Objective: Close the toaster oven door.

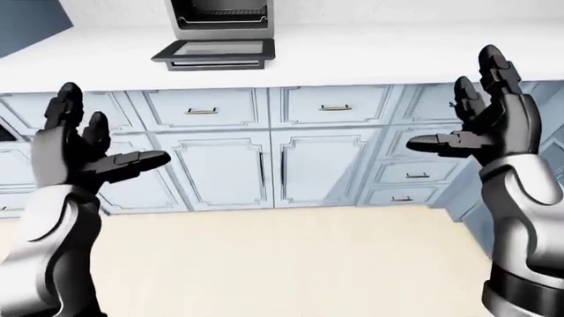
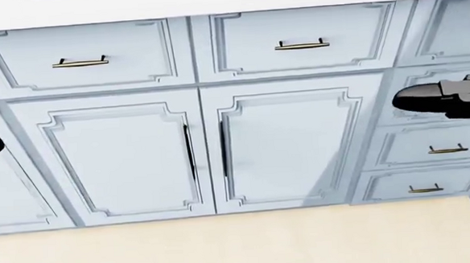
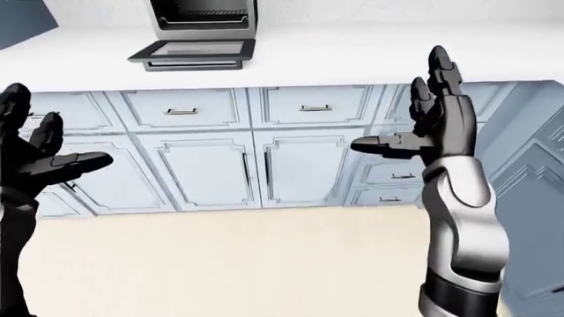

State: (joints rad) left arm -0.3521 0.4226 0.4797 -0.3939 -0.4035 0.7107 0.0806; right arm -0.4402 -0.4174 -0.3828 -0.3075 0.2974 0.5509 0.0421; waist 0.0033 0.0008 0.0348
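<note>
Standing on the far white countertop (image 1: 370,56), toward the upper left of the left-eye view, the silver metal toaster oven (image 1: 221,20) has its dark-framed glass door (image 1: 215,53) folded down flat, lying level over the counter's surface and pointing toward the near side. Its dark cavity shows a wire rack above the door. Both hands are raised well short of it, with nothing in either one. The black three-finger left hand (image 1: 84,148) is held up at the left edge, its fingers spread and its thumb pointing right. The black three-finger right hand (image 1: 489,115) is held up at the right edge, fingers spread upward and thumb pointing left; its black forearm runs down to the lower right corner. Below the counter runs a row of pale blue panelled cabinets (image 2: 123,155): drawers with small brass bar handles (image 2: 301,44) along the top, two tall doors with dark vertical pulls meeting in the middle, and a stack of smaller drawers at the right. A bare cream floor (image 1: 282,264) lies between the robot and the cabinets.
</note>
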